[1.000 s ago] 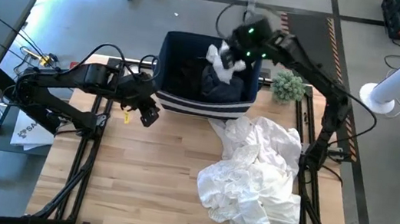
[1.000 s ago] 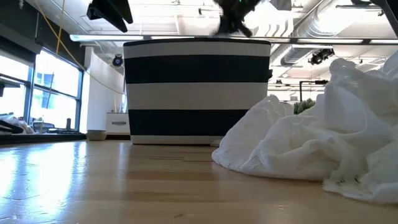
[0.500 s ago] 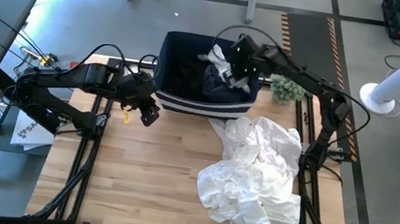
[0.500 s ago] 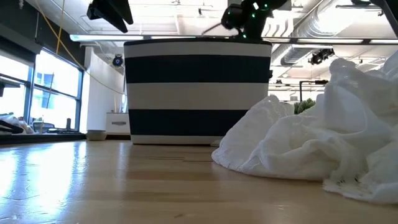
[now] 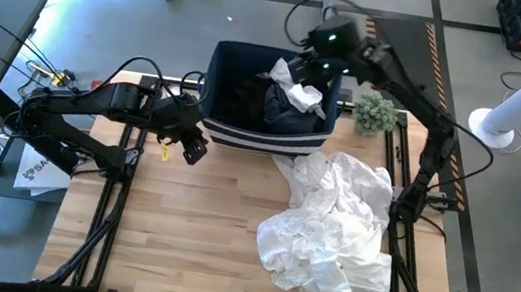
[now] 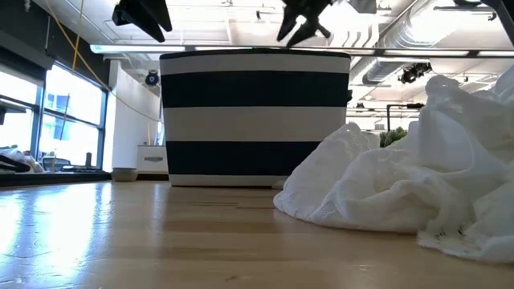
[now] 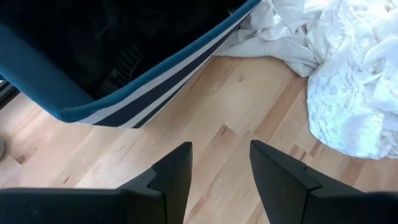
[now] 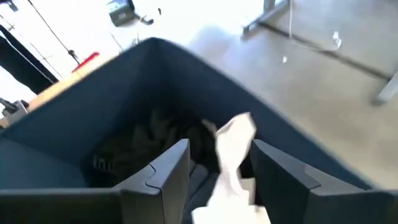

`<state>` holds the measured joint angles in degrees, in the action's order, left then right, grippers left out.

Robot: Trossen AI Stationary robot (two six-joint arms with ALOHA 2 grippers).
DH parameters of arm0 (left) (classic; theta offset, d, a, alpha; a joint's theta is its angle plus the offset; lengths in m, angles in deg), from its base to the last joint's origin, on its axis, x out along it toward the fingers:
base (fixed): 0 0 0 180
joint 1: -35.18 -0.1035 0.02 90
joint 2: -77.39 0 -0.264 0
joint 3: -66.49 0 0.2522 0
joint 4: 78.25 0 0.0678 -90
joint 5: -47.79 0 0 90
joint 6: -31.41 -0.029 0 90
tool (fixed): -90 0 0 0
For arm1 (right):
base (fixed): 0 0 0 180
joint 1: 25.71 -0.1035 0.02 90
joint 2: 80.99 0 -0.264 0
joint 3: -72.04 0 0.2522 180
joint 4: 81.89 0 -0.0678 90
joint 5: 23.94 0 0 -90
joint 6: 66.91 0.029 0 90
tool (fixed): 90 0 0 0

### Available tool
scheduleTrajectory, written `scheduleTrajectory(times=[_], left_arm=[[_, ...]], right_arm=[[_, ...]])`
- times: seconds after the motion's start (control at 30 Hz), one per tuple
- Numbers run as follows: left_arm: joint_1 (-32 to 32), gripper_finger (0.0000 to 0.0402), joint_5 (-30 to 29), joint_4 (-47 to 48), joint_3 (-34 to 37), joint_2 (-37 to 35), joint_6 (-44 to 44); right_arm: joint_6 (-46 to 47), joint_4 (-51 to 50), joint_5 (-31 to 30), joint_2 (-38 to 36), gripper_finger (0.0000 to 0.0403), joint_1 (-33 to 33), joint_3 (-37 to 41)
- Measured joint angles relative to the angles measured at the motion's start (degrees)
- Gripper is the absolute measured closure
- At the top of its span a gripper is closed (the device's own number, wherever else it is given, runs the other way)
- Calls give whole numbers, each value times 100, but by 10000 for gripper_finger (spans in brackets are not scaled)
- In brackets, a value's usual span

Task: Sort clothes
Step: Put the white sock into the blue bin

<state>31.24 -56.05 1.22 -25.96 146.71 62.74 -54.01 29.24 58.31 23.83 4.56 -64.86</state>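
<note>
Striped bin (image 5: 263, 138), dark clothes (image 5: 247, 94) obscured

1. Both arms are showing as dark, near-black jointed links with matte housings.
2. The right arm's wrist housing (image 5: 333, 39) is glowing with small green lights.
3. Black cables are looping along both arms, one arching over the left arm (image 5: 104, 105).
4. Each pincer is ending in two flat, dark, angular fingers (image 7: 171, 177) with stepped, blocky bases, seen alike in both wrist views.
</note>
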Motion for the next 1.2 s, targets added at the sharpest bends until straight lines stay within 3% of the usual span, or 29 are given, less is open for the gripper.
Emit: scheduleTrajectory(times=[0.17, 0.33, 0.47, 0.67, 0.8, 0.97, 1.03, 1.2], left_arm=[[-2, 243, -39, 0, 0, 0, 0], [0, 243, -35, 0, 0, 0, 0], [-2, 243, -39, 0, 0, 0, 0], [-2, 243, -35, 0, 0, 0, 2], [-2, 243, -26, 9, 0, 0, 9], [-1, 243, 14, 59, 0, 0, 157], [-2, 243, 20, 61, 0, 0, 202], [0, 243, 7, 57, 0, 0, 210]], right_arm=[[636, 384, 72, 390, 236, -44, 1132], [996, 480, 906, 1016, 235, -36, 2415], [1296, 436, 1545, 1194, 235, 41, 2790], [912, 19, 1274, 1201, 235, 43, 2064], [420, -474, 758, 1105, 235, 36, 745], [63, -1954, 624, 1078, 235, -269, -1088], [-144, -1995, 660, 674, 235, -606, -1007], [-560, -2096, 1054, -922, 235, -1564, 514]])
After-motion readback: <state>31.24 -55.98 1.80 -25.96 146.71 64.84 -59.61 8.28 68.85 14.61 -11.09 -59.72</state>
